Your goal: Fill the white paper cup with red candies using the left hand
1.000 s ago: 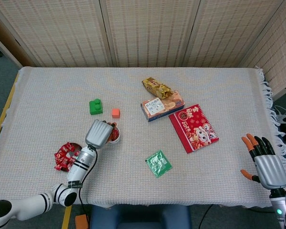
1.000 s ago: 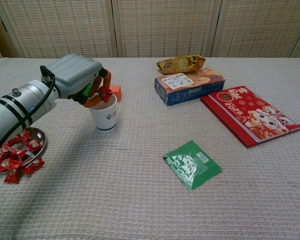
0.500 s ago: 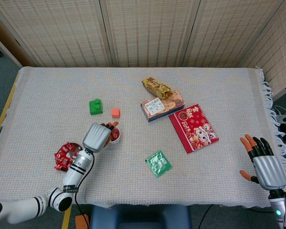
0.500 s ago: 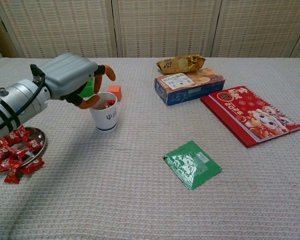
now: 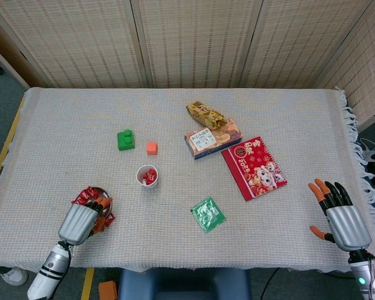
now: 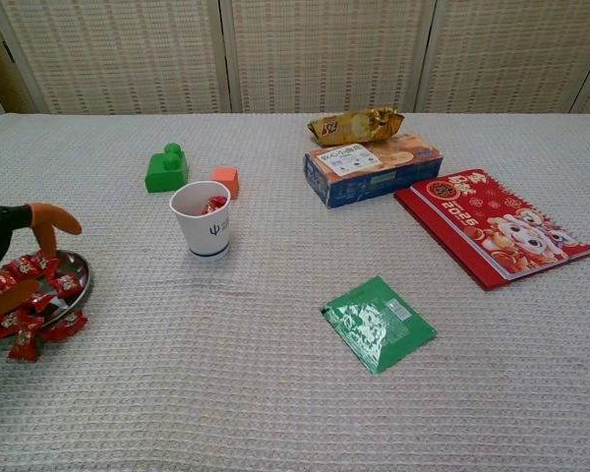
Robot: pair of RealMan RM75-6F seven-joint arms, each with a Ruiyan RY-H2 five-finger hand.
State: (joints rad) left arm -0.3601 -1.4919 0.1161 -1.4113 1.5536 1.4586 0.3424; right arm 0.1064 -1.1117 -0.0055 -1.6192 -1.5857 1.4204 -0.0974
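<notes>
The left hand (image 5: 80, 223) hovered with its fingers (image 5: 99, 207) loosely spread, empty, over the red candies (image 6: 28, 300) on the metal dish (image 6: 75, 300). Beyond the fingertips stood the white paper cup (image 5: 147, 175), holding some candies. The right hand (image 5: 342, 220) hung wide open over the desk (image 5: 62, 125) edge.

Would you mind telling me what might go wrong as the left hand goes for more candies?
1. The left hand sits over the heaped candies, some spilling past the plate rim; a grab could push more onto the cloth.
2. The cup looks light and holds few candies, so a knock at the next drop could tip it.
3. The orange cube and green block stand just behind it and could be bumped.
</notes>
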